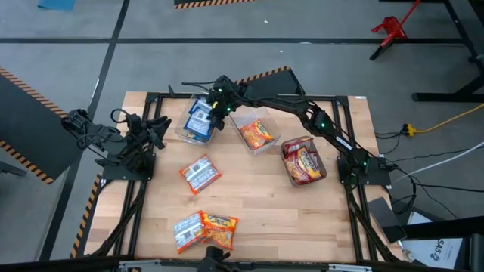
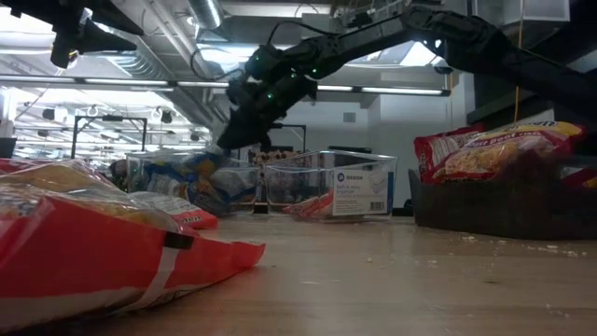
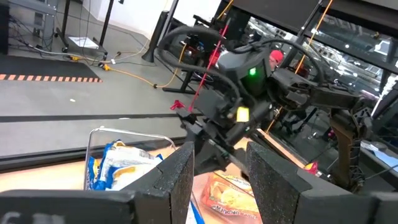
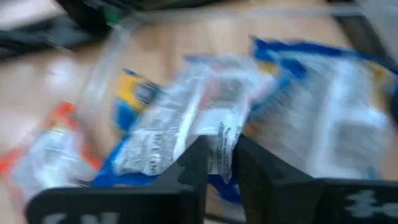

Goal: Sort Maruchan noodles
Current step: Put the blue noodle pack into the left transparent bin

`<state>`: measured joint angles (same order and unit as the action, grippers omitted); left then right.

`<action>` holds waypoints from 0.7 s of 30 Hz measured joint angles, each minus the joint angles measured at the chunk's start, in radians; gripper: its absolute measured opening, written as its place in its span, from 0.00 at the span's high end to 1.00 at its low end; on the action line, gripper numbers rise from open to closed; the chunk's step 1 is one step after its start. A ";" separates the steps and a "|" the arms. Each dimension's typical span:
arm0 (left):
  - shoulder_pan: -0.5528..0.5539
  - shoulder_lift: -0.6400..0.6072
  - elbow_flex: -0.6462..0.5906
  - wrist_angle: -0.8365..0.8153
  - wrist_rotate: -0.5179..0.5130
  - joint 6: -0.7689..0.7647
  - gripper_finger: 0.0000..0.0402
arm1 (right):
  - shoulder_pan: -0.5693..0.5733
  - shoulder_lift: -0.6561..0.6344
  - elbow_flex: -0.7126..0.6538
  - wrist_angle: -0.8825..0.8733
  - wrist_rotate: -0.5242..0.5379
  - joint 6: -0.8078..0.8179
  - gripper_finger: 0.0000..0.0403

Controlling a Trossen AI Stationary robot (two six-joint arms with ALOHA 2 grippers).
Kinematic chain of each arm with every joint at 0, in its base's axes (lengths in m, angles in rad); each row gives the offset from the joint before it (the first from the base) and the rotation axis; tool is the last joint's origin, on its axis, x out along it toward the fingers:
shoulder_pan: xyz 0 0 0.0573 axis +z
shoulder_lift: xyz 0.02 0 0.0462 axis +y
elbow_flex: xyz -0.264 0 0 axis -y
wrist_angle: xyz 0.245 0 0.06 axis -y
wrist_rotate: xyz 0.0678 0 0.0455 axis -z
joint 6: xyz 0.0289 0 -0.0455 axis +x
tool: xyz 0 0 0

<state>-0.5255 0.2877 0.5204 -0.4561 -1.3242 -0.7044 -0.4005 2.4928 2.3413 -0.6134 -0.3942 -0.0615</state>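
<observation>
Right gripper (image 1: 214, 113) over blue packets (image 1: 199, 121) (in clear bin (image 1: 181, 134)).

Right claw (image 1: 215, 113) apparently pinched, outstretched.

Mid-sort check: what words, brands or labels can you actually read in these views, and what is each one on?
"Maruchan": faint, on the orange packet in the left wrist view.
"SYS": cut off at the picture's edge, on the white box on the floor right of the table.
White label on the clear bin: too small to read.
Print on the blue-and-white packets: blurred, unreadable.
</observation>
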 joint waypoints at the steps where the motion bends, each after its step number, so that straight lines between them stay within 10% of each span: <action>1: 0.000 0.000 0.000 0.000 0.000 0.000 0.65 | -0.002 0.000 0.003 -0.020 0.030 -0.006 0.82; 21: 0.000 0.000 0.000 -0.008 0.001 0.000 0.65 | 0.069 0.046 0.013 0.024 0.170 -0.026 0.70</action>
<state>-0.5256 0.2874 0.5204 -0.4644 -1.3236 -0.7040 -0.3317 2.5391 2.3547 -0.5896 -0.2242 -0.0879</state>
